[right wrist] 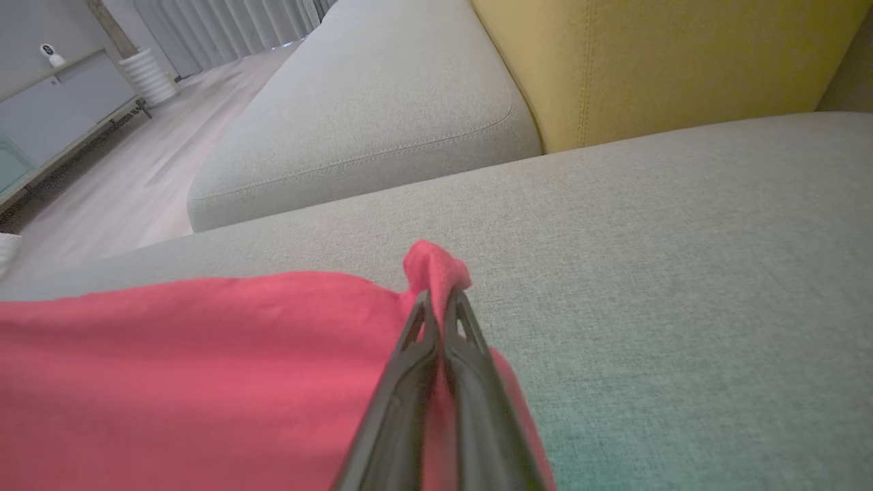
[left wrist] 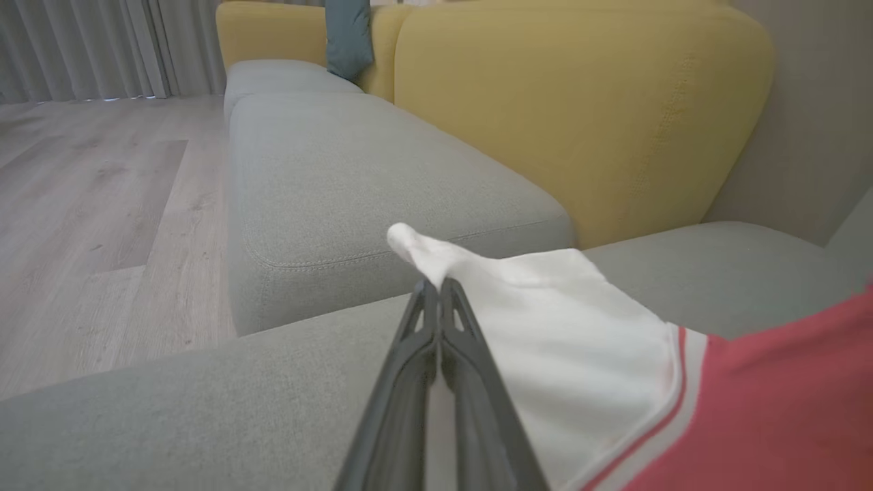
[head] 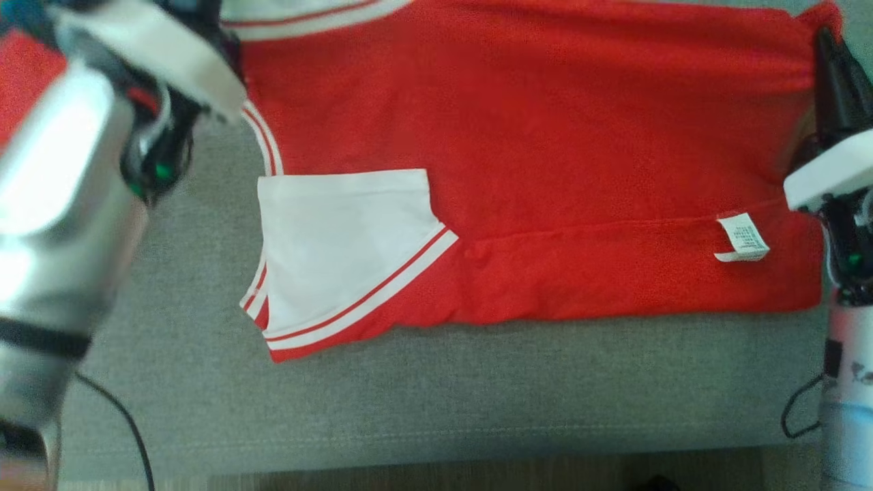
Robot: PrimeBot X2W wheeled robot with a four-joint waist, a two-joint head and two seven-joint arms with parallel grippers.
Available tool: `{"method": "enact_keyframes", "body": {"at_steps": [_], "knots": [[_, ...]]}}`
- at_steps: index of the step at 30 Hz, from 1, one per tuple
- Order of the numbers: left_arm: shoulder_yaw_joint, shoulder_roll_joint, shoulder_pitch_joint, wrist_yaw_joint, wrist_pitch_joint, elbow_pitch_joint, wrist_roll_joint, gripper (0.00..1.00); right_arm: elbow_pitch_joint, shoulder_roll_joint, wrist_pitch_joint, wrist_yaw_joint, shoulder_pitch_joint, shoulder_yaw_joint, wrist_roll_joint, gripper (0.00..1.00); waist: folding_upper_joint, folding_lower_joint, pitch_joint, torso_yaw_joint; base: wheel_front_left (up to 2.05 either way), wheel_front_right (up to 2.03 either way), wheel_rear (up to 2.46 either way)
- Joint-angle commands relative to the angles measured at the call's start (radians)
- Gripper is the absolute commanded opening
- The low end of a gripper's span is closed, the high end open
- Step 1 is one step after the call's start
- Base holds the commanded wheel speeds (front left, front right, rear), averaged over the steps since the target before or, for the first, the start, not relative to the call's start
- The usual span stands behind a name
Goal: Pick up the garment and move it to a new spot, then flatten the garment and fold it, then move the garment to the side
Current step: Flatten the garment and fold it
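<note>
The garment (head: 518, 136) is a red shirt with white sleeves and red-striped white trim, spread across the grey sofa seat (head: 443, 395). Its near edge is folded over, showing a white label (head: 742, 237). One white sleeve (head: 341, 245) lies folded on the left. My left gripper (left wrist: 436, 283) is shut on the other white sleeve (left wrist: 545, 327), pinching its tip. My right gripper (right wrist: 438, 294) is shut on a red corner of the garment (right wrist: 436, 262) at the far right edge; in the head view that gripper (head: 829, 48) stands at the shirt's upper right corner.
Yellow backrest cushions (left wrist: 580, 102) rise behind the seat. A second grey seat cushion (left wrist: 354, 177) adjoins it, with wooden floor (left wrist: 89, 204) beyond. A grey cabinet (right wrist: 54, 109) stands by the wall. Black cables (head: 123, 416) hang off both arms near the seat's front edge.
</note>
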Motion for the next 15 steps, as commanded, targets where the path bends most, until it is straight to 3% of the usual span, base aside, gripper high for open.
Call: {"method": "enact_keyframes", "body": {"at_steps": [1, 2, 9, 15], "knots": [[0.072, 0.059, 0.046, 0.016, -0.008, -0.086, 0.027, 0.00, -0.051, 0.003, -0.008, -0.001, 0.021, 0.002, 0.014, 0.00, 0.0000, 0.0000, -0.009, 0.006, 0.00, 0.00, 0.00], [0.102, 0.065, 0.117, 0.032, -0.008, -0.169, 0.062, 0.00, -0.063, 0.009, -0.012, -0.001, 0.045, -0.011, 0.026, 0.00, 0.0000, 0.0000, -0.014, 0.012, 0.00, 0.00, 0.00], [0.177, 0.070, 0.329, 0.074, -0.008, -0.396, 0.133, 0.00, -0.101, 0.029, -0.012, -0.001, 0.126, -0.054, 0.050, 0.00, 0.0000, 0.0000, -0.021, 0.028, 0.00, 0.00, 0.00], [0.207, 0.082, 0.502, 0.096, -0.008, -0.535, 0.182, 0.00, -0.158, 0.062, -0.010, -0.001, 0.213, -0.089, 0.069, 0.00, 0.0000, 0.0000, -0.024, 0.033, 0.00, 0.00, 0.00]]}}
